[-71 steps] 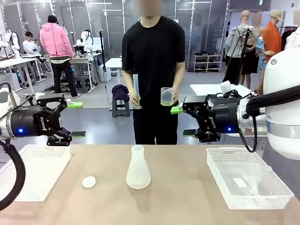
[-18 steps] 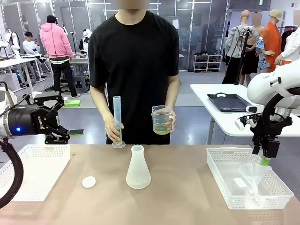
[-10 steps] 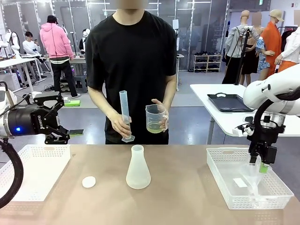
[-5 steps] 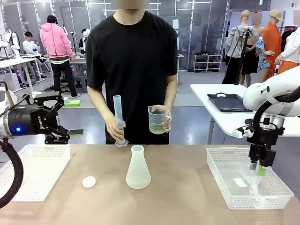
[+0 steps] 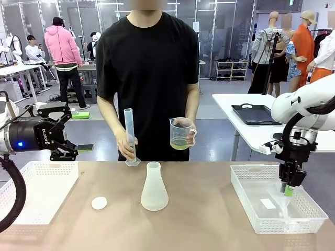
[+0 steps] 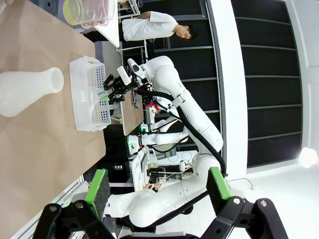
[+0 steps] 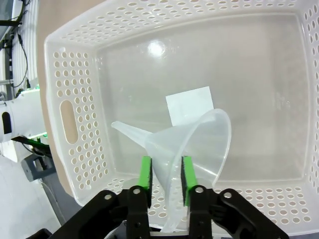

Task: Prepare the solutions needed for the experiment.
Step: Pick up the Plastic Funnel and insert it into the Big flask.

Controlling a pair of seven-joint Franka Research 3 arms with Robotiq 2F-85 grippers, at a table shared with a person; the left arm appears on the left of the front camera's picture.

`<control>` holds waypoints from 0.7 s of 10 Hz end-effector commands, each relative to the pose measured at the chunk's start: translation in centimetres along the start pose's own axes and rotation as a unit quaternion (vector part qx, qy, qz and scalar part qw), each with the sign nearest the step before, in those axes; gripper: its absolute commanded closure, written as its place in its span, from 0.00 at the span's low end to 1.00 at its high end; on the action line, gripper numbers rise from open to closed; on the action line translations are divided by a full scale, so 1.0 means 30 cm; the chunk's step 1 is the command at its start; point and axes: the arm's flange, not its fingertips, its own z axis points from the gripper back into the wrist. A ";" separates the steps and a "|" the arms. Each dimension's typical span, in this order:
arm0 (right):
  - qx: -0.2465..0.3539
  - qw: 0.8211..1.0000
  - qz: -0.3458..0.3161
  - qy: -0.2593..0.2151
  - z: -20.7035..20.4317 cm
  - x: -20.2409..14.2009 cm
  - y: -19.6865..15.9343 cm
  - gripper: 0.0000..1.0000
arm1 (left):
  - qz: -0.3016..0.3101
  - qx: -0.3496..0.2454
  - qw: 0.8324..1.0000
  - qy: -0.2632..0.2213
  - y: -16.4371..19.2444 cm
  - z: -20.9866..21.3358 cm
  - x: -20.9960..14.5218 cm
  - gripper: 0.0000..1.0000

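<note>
In the right basket (image 7: 75,114) the right claw (image 7: 166,172) is closing on the funnel's wall: lift straight up, gentle squeeze. Left claw (image 6: 157,185) wide. Yellow-green solution (image 5: 179,143) is in the hand-held beaker (image 5: 180,128) beyond the conical flask (image 5: 154,191)

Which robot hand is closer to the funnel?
The right one. The right gripper is down in the white basket, its pads closing on the funnel. The left gripper is far off across the table, open, up near the other basket.
</note>
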 end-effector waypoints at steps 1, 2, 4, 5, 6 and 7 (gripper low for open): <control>-0.003 1.000 0.009 0.001 0.006 -0.002 -0.007 0.83 | 0.010 -0.012 1.000 -0.004 -0.008 -0.006 -0.007 0.00; -0.003 1.000 0.005 0.002 0.007 -0.002 -0.006 0.95 | 0.010 -0.012 1.000 -0.004 -0.008 -0.006 -0.007 0.00; -0.004 1.000 -0.006 -0.010 0.008 0.004 -0.007 1.00 | 0.010 -0.012 1.000 -0.004 -0.008 -0.006 -0.007 0.00; -0.002 1.000 -0.004 -0.016 0.014 0.010 0.004 1.00 | 0.010 -0.012 1.000 -0.004 -0.008 -0.006 -0.007 0.00; -0.007 1.000 -0.008 -0.014 0.028 0.022 0.021 1.00 | 0.010 -0.012 1.000 -0.004 -0.008 -0.006 -0.007 0.00; -0.021 1.000 -0.015 -0.001 0.056 0.043 0.048 1.00 | 0.010 -0.012 1.000 -0.004 -0.008 -0.006 -0.007 0.00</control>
